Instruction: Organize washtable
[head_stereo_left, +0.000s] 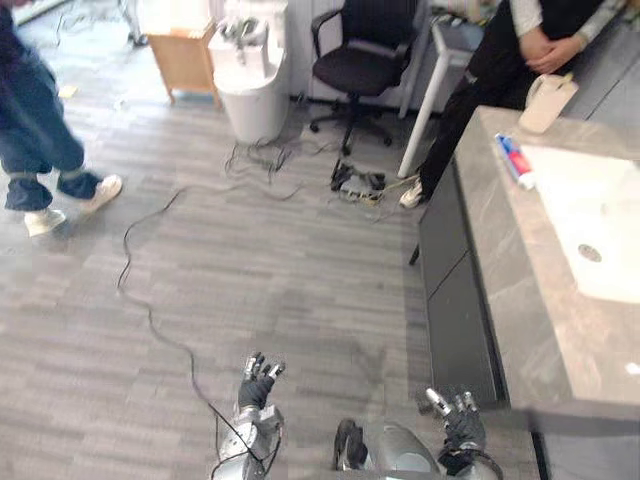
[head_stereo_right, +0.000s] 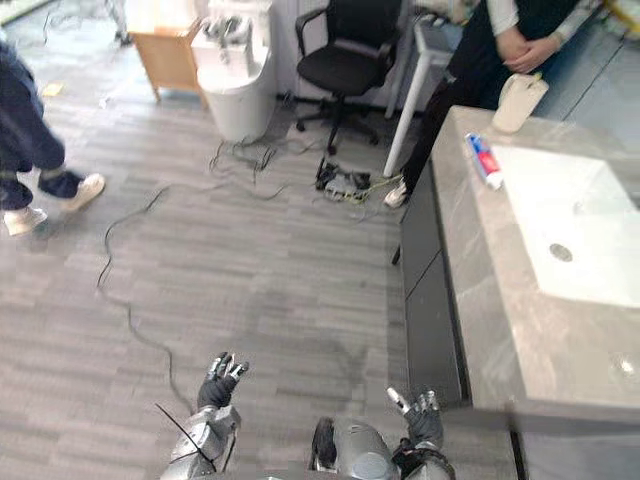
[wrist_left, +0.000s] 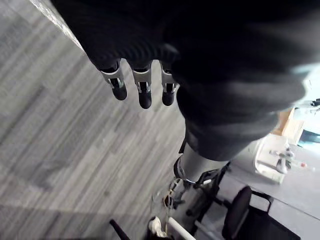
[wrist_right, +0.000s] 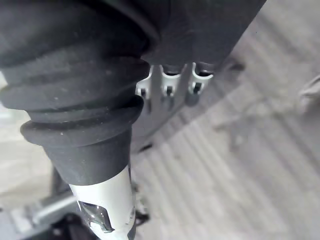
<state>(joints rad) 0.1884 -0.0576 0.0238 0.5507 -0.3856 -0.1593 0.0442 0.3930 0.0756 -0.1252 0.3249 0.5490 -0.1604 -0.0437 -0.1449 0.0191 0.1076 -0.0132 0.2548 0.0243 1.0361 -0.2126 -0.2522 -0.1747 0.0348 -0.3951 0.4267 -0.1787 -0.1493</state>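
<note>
The grey stone washtable (head_stereo_left: 520, 300) runs along the right, with a white sink basin (head_stereo_left: 600, 225) set in it. A red, blue and white toothpaste tube (head_stereo_left: 514, 160) lies on the top beside the basin's far corner. A beige cup (head_stereo_left: 546, 102) stands at the far end of the table. My left hand (head_stereo_left: 258, 381) hangs low over the floor at the bottom, fingers relaxed and holding nothing. My right hand (head_stereo_left: 457, 413) hangs beside the table's dark cabinet front (head_stereo_left: 455, 290), open and holding nothing as well.
A person in dark clothes (head_stereo_left: 520, 50) stands at the washtable's far end. Another person in jeans (head_stereo_left: 35, 130) walks at the left. A black office chair (head_stereo_left: 365, 60), a white toilet-like unit (head_stereo_left: 250, 70), a wooden cabinet (head_stereo_left: 182, 50) and floor cables (head_stereo_left: 150, 300) lie ahead.
</note>
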